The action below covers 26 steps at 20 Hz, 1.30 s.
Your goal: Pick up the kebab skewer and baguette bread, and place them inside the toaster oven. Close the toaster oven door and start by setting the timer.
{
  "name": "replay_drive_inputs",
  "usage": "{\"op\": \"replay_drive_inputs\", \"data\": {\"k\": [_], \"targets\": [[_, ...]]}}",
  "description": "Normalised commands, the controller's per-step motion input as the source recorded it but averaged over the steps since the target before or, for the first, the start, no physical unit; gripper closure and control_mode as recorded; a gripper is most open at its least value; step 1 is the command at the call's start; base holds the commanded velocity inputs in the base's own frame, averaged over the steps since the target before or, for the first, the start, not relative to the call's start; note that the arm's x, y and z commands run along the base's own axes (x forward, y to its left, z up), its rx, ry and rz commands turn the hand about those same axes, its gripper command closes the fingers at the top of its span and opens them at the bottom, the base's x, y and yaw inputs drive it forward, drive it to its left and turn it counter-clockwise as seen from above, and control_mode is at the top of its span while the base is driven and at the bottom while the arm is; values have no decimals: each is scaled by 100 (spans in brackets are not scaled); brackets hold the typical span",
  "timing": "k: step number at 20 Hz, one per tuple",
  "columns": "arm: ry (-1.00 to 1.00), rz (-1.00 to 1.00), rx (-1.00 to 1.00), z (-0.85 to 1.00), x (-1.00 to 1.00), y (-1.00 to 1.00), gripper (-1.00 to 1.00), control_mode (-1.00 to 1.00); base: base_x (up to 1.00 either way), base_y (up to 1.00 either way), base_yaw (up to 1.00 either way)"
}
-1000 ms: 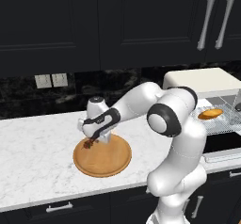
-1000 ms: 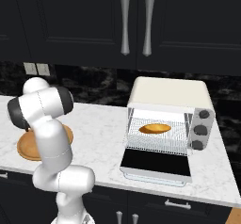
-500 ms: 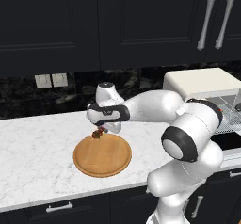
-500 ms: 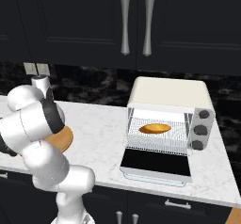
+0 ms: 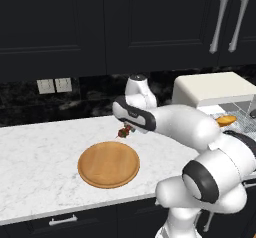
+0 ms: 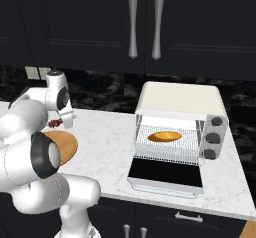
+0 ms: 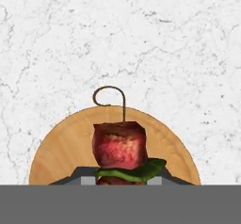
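**Skewer in the air, thin grip, narrow target**

Left base view: the gripper (image 5: 126, 130) hangs above the far edge of the board (image 5: 108, 164), clamped on the skewer (image 5: 124, 131), which dangles clear of the wood. The oven (image 5: 216, 90) sits well to the right, so a wide swing over the counter (image 5: 35, 157) looks due. The stick is thin and its chunks are heavy; a fast swing could make it pivot or slide between the jaws and fall short.

Right base view: the bread (image 6: 165, 136) already lies on the rack inside the oven, and the door (image 6: 166, 175) is folded flat toward the camera. The skewer (image 6: 55, 123) is at the far left, just above the board. The opening is low and the bread holds the rack's middle, so a low approach risks clipping the door and a careless one risks nudging the loaf.

Hand view: a red chunk and a green piece of the skewer (image 7: 118, 148) rise between the fingertips, hooked end up, board (image 7: 61, 152) beneath. How much stick the jaws pinch is hidden; a hold near one end would let it tip.
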Motion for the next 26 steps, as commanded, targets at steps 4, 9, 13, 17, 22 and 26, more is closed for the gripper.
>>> {"op": "replay_drive_inputs", "data": {"k": [4, 9, 13, 17, 22, 26], "targets": [[-3, -15, 0, -2, -23, -63, 100, -100, 0, 0, 0], [-2, -15, 1, -1, -58, -59, 100, -100, 0, 0, 0], [0, -16, 2, 29, -79, -83, 100, -100, 0, 0, 0], [0, -14, 2, 55, -65, -82, 100, -100, 0, 0, 0], [0, -11, 0, 53, -59, -86, 100, -100, 0, 0, 0], [0, -8, 0, 35, -40, -90, 100, -100, 0, 0, 0]]}}
